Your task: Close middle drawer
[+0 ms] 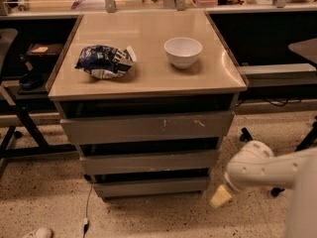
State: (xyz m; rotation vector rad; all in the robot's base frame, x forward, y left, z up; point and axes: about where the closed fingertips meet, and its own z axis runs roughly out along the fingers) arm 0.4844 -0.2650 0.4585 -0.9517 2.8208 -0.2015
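Claw (221, 197) hangs just off the right end of the middle drawer (148, 161), slightly below it, not touching; open or closed, I cannot tell. That drawer shows a wide, shallow, plain grey front facing the camera, long axis left to right, dark gap above. Directly over it sits a scratched front (146, 128), under it a narrower front (151, 186). Higher above it, the worktop (148, 38) carries a white bowl (183, 51) and a blue bag (105, 61).

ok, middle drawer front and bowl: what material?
Middle drawer: looks like grey painted metal, matte, flat sheet front. Bowl: probably glazed ceramic, white with a smooth sheen; could be plastic. End effector sits below and right of that drawer.
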